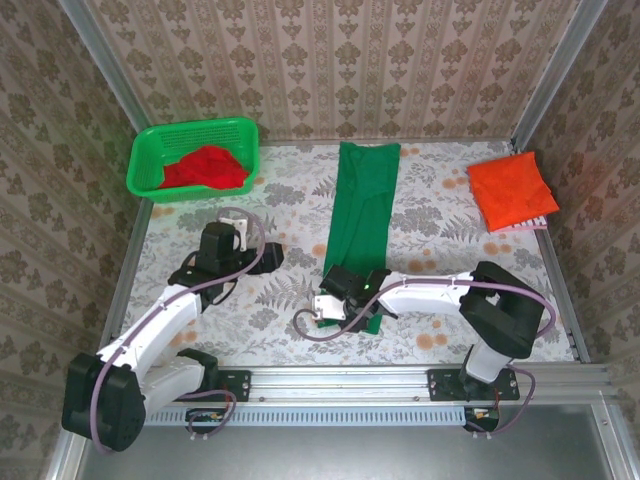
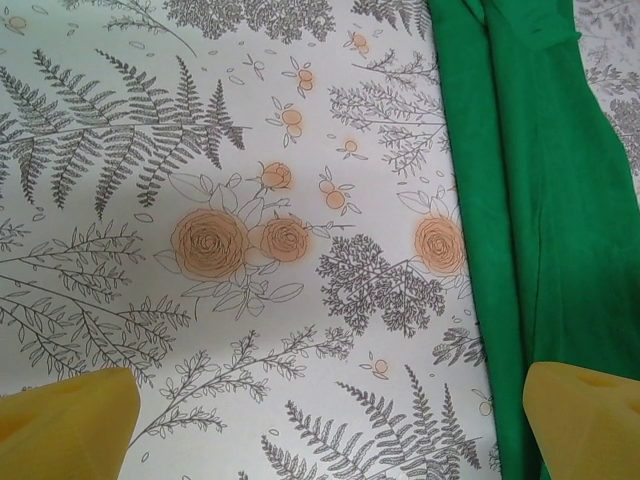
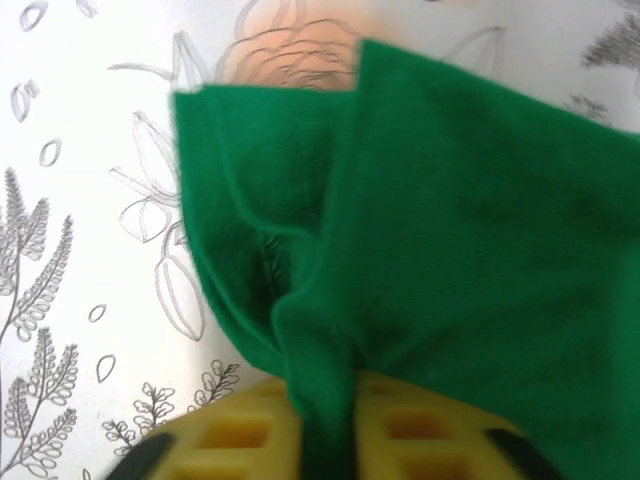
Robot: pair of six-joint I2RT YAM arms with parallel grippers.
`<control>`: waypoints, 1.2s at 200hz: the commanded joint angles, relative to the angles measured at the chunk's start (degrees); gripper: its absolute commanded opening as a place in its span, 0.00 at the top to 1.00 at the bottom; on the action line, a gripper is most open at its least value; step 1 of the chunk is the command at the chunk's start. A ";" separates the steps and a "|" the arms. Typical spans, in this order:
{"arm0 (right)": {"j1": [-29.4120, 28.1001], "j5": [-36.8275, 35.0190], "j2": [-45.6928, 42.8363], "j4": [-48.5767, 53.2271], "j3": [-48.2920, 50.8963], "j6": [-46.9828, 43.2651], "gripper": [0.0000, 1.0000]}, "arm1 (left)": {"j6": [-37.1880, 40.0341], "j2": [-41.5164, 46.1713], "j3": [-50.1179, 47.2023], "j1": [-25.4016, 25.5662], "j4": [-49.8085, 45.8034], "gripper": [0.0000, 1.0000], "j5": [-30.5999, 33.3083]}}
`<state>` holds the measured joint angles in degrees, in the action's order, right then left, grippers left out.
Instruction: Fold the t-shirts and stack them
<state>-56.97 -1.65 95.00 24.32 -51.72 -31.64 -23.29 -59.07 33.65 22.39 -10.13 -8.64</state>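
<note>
Edge of green t-shirt (image 3: 450, 230) clamped in right pincer (image 3: 325, 440) — bunched, left pincer (image 2: 325, 415) spread wide alongside

The dark green t-shirt (image 1: 362, 215) lay in a long folded strip right of the basket (image 1: 150, 160); red t-shirt (image 1: 205, 168) crumpled inside it; orange-red t-shirt (image 1: 512, 192) folded, farther right.

We've got two open lanes on the table (image 1: 440, 230): one between the green basket (image 1: 140, 165) at far left and the dark green t-shirt (image 1: 365, 195) stretched as a long strip down the middle, and another between that strip and the orange-red t-shirt (image 1: 512, 192) at far right. The near side's tighter for us: the left arm (image 1: 150, 325) slants across near left, and the right arm (image 1: 425, 293) lies across near right.
</note>
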 commanded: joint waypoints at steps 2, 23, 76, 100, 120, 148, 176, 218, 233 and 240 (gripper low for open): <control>0.06 -1.20 0.39 3.51 0.05 -0.96 1.00 | 1.54 0.72 -0.74 -0.47 -0.64 0.00 -0.48; 0.07 0.21 -2.63 6.09 -0.08 -0.74 1.00 | 2.22 -0.39 -0.69 -0.34 0.55 0.00 -1.09; 0.57 4.19 -14.49 19.16 -0.92 -0.50 1.00 | 16.04 -3.46 0.46 10.30 8.75 0.00 3.60; 3.83 5.85 -18.65 22.86 -2.62 -4.26 1.00 | 23.47 -6.09 2.19 12.94 9.32 0.00 2.67; 7.88 5.75 -19.03 24.70 -5.50 -7.37 1.00 | 27.11 -8.26 4.02 12.77 7.75 0.00 -0.40; 14.12 5.73 -15.71 24.64 -10.78 -12.44 1.00 | 32.37 -9.05 2.04 12.50 10.41 0.00 -4.13; 19.90 6.43 -8.46 23.25 -17.36 -17.06 1.00 | 33.97 -8.31 -1.59 11.65 15.40 0.00 -6.45; 26.06 7.78 3.20 22.37 -29.25 -22.28 1.00 | 32.83 -8.06 -3.35 9.22 18.04 0.00 -9.97; 27.67 7.93 6.60 22.50 -33.32 -23.78 1.00 | 32.60 -8.08 -3.41 9.00 18.04 0.00 -10.12; 28.20 7.97 8.18 22.89 -34.98 -24.35 1.00 | 32.39 -7.99 -3.41 8.90 18.05 0.00 -10.23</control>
<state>-30.61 4.54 99.29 46.41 -81.06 -51.13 8.27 -67.99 30.46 31.77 5.28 -16.10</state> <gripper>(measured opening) 0.050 0.997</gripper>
